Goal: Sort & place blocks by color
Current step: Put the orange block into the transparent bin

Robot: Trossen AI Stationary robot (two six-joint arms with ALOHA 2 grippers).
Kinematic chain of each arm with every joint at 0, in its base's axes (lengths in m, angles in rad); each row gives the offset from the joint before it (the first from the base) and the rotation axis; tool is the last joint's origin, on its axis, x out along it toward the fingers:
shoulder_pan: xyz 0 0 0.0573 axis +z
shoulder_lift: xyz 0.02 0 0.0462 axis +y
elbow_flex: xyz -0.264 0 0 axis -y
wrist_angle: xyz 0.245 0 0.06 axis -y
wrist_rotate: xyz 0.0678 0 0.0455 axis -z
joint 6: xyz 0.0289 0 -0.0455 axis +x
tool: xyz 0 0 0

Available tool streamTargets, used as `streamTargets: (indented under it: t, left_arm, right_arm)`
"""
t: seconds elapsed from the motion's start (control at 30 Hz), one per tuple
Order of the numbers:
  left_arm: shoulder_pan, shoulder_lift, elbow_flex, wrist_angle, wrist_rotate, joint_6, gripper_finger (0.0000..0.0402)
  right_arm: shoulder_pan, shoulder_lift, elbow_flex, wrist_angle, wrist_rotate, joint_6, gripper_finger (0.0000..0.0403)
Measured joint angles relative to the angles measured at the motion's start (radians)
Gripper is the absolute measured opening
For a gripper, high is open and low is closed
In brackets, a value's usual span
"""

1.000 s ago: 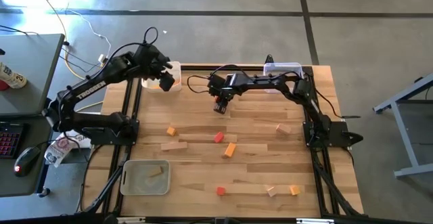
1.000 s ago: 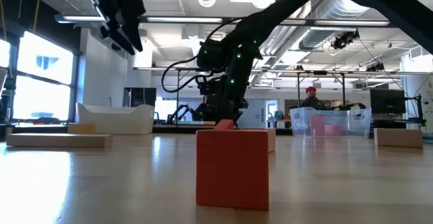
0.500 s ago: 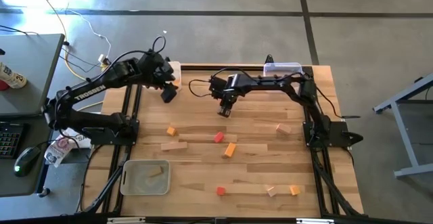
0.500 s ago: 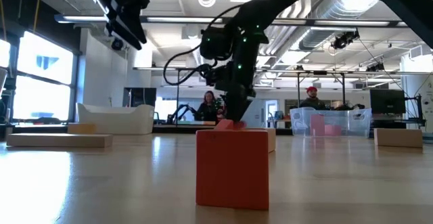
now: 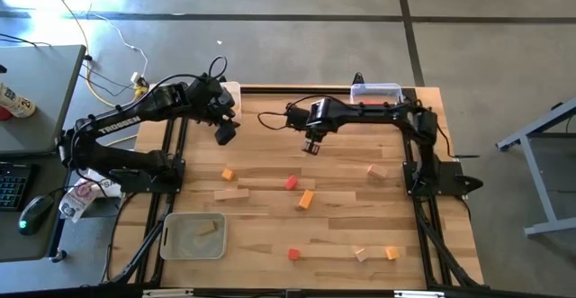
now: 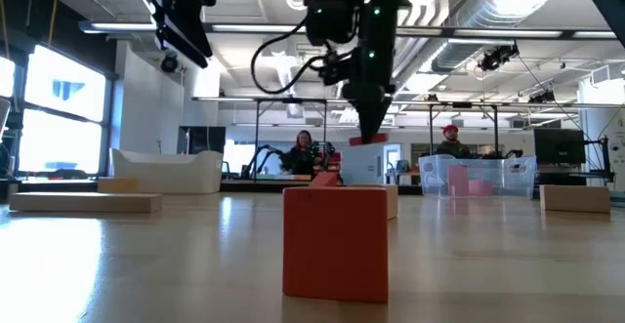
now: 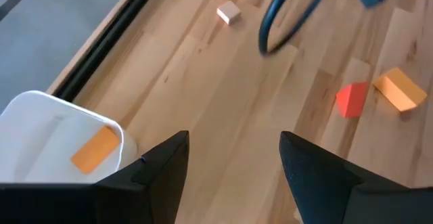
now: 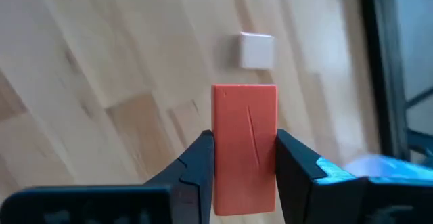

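Note:
My right gripper [image 5: 310,147] hangs over the table's far middle, shut on a red bar block [image 8: 245,143], which also shows under the fingers in the low view [image 6: 368,140]. My left gripper [image 5: 225,134] is open and holds nothing. It hovers just off the far-left white tray [image 7: 47,136], where an orange block [image 7: 95,149] lies flat. Loose blocks rest on the table: red [image 5: 291,183], orange [image 5: 306,199], orange [image 5: 228,174], a tan bar [image 5: 231,194] and a tan one [image 5: 376,170]. My right gripper pinches the red bar by its two long sides [image 8: 220,149] between the two fingers [image 8: 196,163]. The bar's free end sticks out past the fingertips. The fingers slant steeply down from above. The block hangs clear of the table.
A translucent tray [image 5: 375,91] stands at the far right edge. Another tray [image 5: 192,235], with a tan piece in it, sits near the left front. Near the front edge lie a red block [image 5: 293,254], a tan one [image 5: 361,255] and an orange one [image 5: 391,253].
My right gripper has risen and gone a little toward the table's right edge, lifting the red bar off the table. My left gripper has swung away from above the far-left tray toward the table's middle and has stayed open.

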Motion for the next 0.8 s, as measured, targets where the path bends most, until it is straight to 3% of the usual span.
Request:
streamTargets:
  t: [0.43,0.8]
  left_arm:
    - [-0.068,0.002,-0.027,-0.063,0.000,0.027,0.0216]
    - [-0.145,0.006,-0.027,-0.053,0.000,0.044,0.0216]
  right_arm:
    - [-0.083,-0.338,-0.367,0.077,0.110,0.179,0.0092]
    - [-0.271,-0.549,-0.574,0.214,0.177,0.270,0.0092]
